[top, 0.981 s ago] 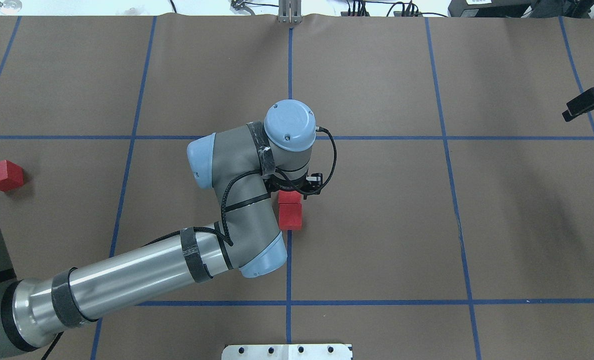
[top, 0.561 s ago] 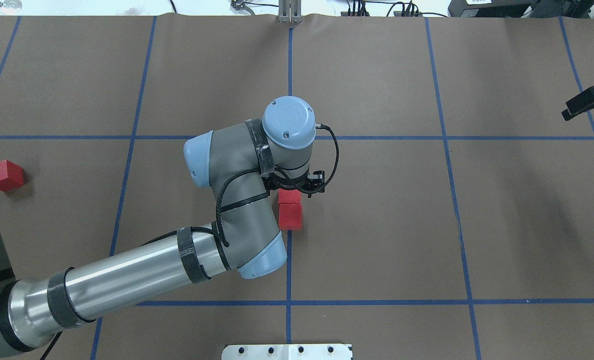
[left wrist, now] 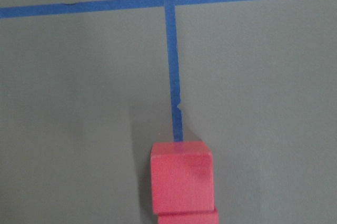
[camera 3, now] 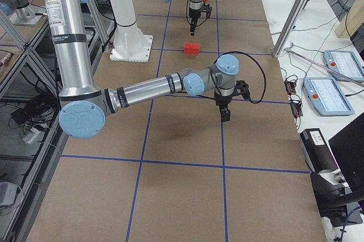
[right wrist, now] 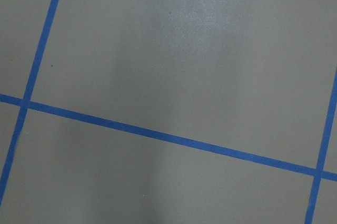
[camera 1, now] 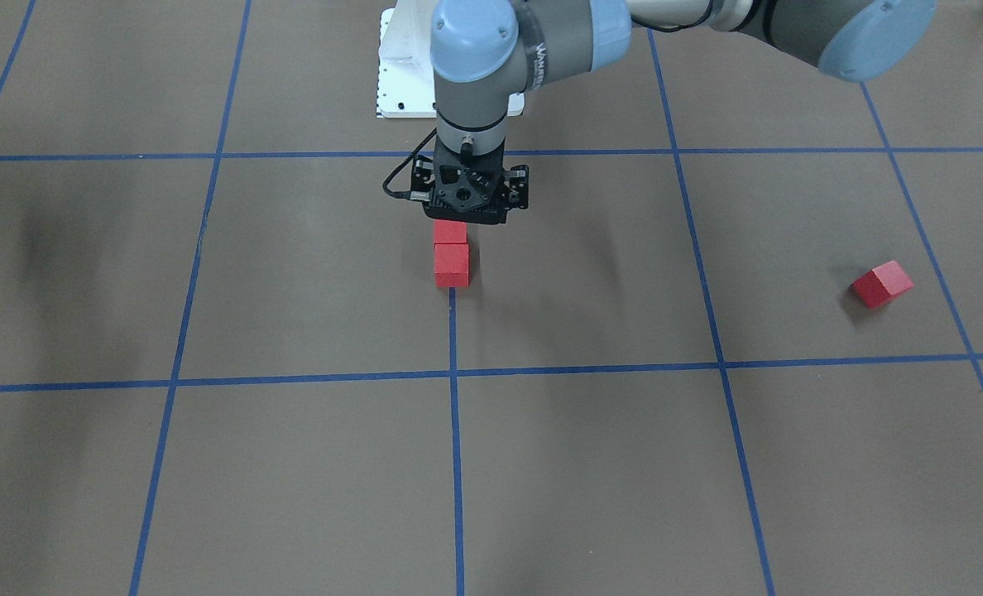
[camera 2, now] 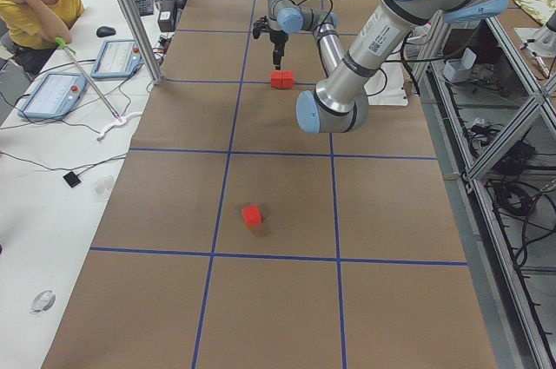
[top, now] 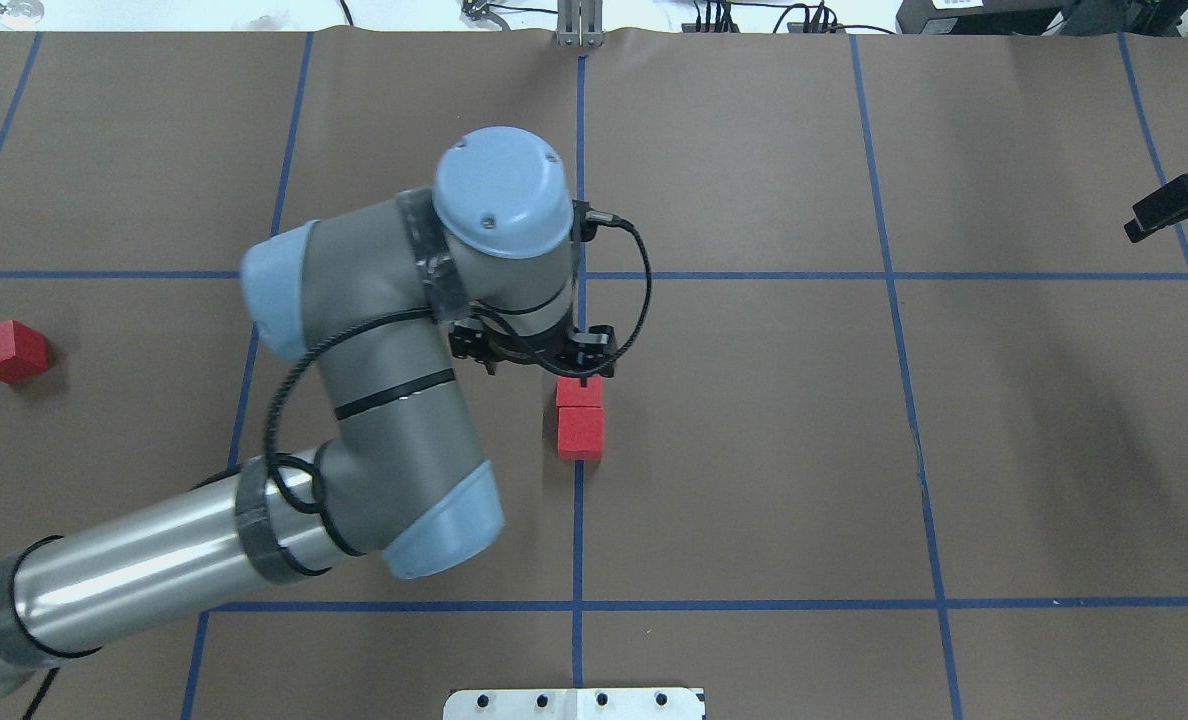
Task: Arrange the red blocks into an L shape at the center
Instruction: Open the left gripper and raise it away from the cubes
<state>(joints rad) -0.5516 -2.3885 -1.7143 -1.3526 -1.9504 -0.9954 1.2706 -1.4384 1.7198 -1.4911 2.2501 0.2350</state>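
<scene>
The red blocks (top: 581,432) lie as two and one. A pair rests touching, one behind the other, on the vertical blue tape line (top: 577,520) at the center (top: 622,425). The third block (top: 9,350) sits well apart at the far left, alone in another grid square.

In the overhead view the left arm (top: 394,400) and its wrist crowd the pair's farther block. The front-facing view shows both blocks more fully, and the two side views show the left gripper (camera 1: 465,218) hanging above the pair, apart from their tops. The left wrist camera sees one block whole and the next cut off at the frame's lower edge, with no fingers in the picture.

The fingers under the gripper's black body are spread. All three blocks lie on the surface. The right gripper (top: 1167,212) hangs at the far right, cut by the frame edge, and its state cannot be told. Its wrist camera shows only brown surface and tape.
</scene>
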